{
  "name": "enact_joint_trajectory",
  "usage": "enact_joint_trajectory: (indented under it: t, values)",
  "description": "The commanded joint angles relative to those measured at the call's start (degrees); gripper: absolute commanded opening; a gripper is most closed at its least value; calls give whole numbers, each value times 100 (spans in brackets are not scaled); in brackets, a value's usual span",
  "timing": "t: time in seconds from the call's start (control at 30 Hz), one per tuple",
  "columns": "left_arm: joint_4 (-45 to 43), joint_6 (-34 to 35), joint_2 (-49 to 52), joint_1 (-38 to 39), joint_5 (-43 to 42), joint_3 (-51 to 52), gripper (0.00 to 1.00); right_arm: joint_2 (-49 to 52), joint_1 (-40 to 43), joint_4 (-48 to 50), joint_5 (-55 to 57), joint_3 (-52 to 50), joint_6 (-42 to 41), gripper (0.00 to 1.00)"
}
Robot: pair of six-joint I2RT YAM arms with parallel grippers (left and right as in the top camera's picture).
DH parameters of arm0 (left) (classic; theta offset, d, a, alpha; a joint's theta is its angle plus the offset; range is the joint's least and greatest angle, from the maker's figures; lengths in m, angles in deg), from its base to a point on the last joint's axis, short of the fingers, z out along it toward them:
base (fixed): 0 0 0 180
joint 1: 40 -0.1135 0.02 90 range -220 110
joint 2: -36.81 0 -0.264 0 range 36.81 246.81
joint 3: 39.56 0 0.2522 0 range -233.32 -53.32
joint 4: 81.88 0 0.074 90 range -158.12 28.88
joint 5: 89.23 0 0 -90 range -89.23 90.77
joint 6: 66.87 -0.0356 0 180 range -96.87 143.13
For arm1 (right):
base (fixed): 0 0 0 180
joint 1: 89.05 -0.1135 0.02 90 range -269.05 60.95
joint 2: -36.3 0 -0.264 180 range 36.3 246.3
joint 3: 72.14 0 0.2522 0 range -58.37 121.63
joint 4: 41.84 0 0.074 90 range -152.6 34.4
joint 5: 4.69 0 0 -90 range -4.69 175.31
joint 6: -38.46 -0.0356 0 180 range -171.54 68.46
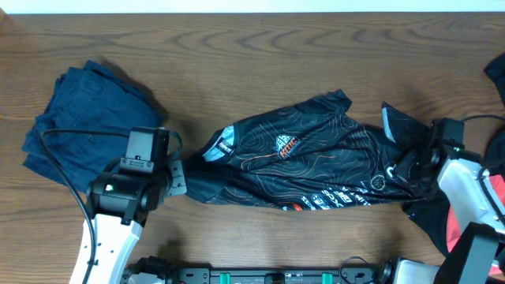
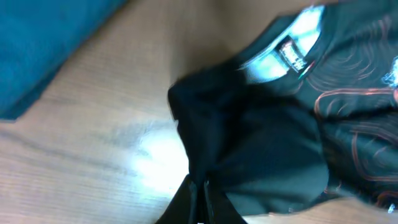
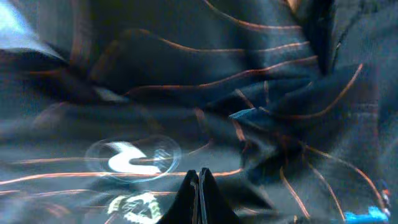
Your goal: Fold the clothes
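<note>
Black jersey (image 1: 300, 162) lies bunched on the tabletop (image 1: 260, 55), long axis running between the two arms; left tool (image 1: 180, 178) at its collar end, closed on a pinch of black fabric; right tool (image 1: 409, 170) at the opposite end, shut but holding no cloth. Each arm is nearest its own end, so a spreading pull would go along that axis; navy garment (image 1: 79, 118) lies beyond the jersey's collar end

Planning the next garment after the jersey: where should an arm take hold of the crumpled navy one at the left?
Probably its right edge, from the right: the navy garment lies bunched, thick in the middle, with thinner folds along that side. The left gripper, now shut on the black jersey, is nearest.
</note>
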Motion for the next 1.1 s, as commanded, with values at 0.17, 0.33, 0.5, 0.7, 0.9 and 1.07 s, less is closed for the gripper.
enact_joint_trajectory:
  t: [0.17, 0.33, 0.5, 0.7, 0.9, 1.07]
  values:
    - [-1764, -273, -507, -28, 96, -380, 6, -708, 70, -1095, -142, 3182, 264, 1]
    - [-2688, -267, -680, -28, 92, -481, 6, -721, 63, -1971, 188, 4507, 374, 1]
    - [-1849, -243, -597, -28, 90, -474, 6, -673, 55, -2905, 133, 4212, 409, 6]
    - [-48, -181, -170, -28, 90, -474, 6, -549, -164, -2771, -153, 2618, 409, 18]
    - [404, -116, 306, -28, 87, -474, 6, -369, -367, -1681, -358, 1099, 299, 51]
    - [396, -116, 527, -28, 87, -474, 6, -262, -463, -579, -407, 221, 284, 56]
